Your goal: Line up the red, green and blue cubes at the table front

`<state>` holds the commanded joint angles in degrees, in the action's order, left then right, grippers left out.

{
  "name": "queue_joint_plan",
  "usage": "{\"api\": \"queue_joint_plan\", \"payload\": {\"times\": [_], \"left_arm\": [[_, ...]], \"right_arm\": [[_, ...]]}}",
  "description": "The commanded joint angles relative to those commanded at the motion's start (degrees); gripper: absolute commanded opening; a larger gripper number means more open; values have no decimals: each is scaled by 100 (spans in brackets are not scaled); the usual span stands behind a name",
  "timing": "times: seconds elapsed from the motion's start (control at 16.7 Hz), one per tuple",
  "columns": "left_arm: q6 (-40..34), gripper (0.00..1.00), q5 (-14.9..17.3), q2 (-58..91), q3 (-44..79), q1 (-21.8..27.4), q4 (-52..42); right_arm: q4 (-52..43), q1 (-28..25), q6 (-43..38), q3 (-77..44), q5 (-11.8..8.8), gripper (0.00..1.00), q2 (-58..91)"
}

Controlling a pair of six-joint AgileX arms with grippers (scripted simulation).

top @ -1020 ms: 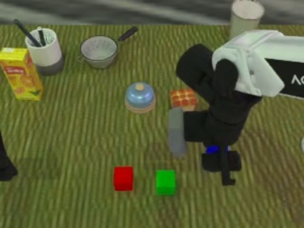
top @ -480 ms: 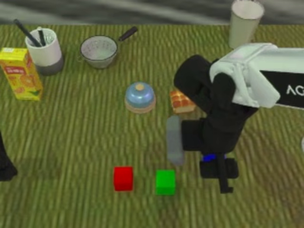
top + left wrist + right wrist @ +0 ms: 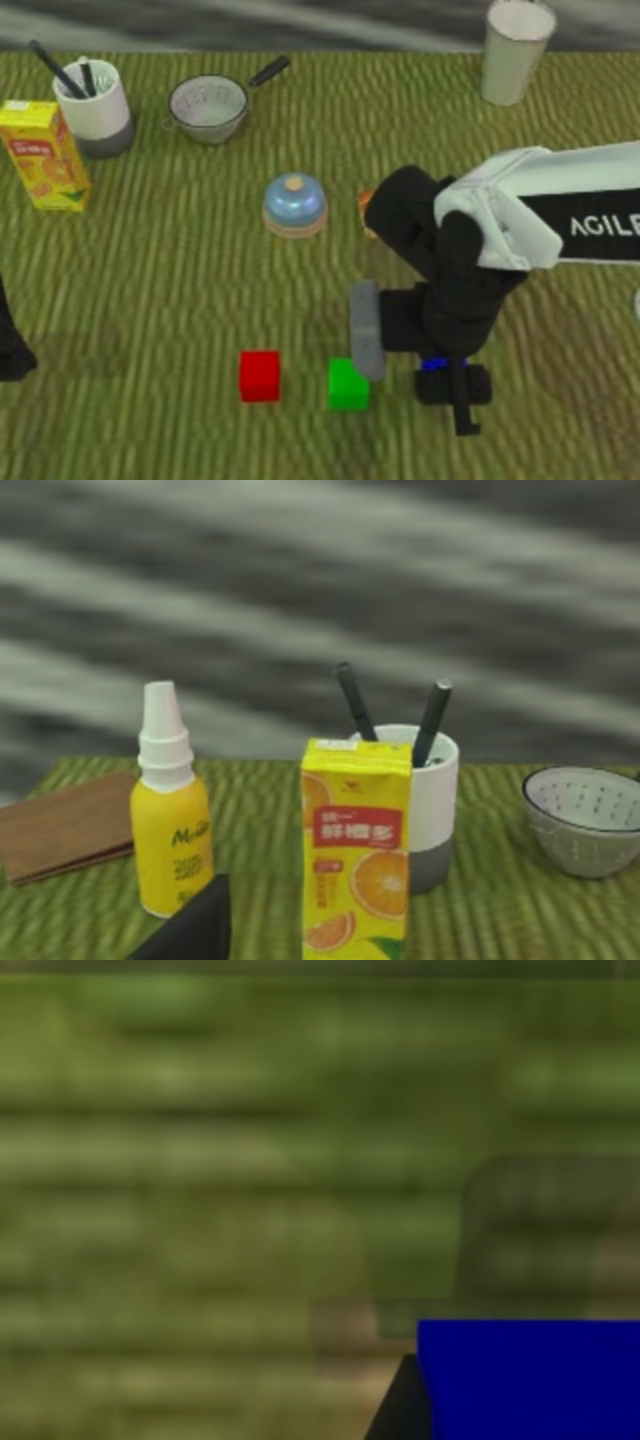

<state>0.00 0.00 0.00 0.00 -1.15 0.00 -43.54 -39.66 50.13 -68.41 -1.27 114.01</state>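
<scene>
1. We hold the blue cube pinched in our right gripper, low over the front of the counter, just to the right of the green cube. It hangs there because, as we judge it, that is the open slot that completes the row.
2. The red cube and green one already sit side by side near the front edge, a small gap between them, red on the left. Keeping blue at a like gap on the right should give an even line.
3. In the right wrist view the blue cube fills the lower corner with mat beneath it; we cannot tell whether it touches down yet.
4. The cubes look alike: small, plain, glossy, equal in size, flat-faced, so they should rest steadily once released.
5. Our left arm stays parked at the left edge; we cannot tell the state of its fingers.
6. The carton, bell and cups stand well behind the row.
</scene>
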Motion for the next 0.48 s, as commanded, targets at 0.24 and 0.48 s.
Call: {"api": "queue_joint_plan", "payload": {"times": [0.24,0.48], "left_arm": [[0,100,0,0,0,0,0],[0,100,0,0,0,0,0]], "right_arm": [[0,0,0,0,0,15,0],[0,0,0,0,0,45,0]]}}
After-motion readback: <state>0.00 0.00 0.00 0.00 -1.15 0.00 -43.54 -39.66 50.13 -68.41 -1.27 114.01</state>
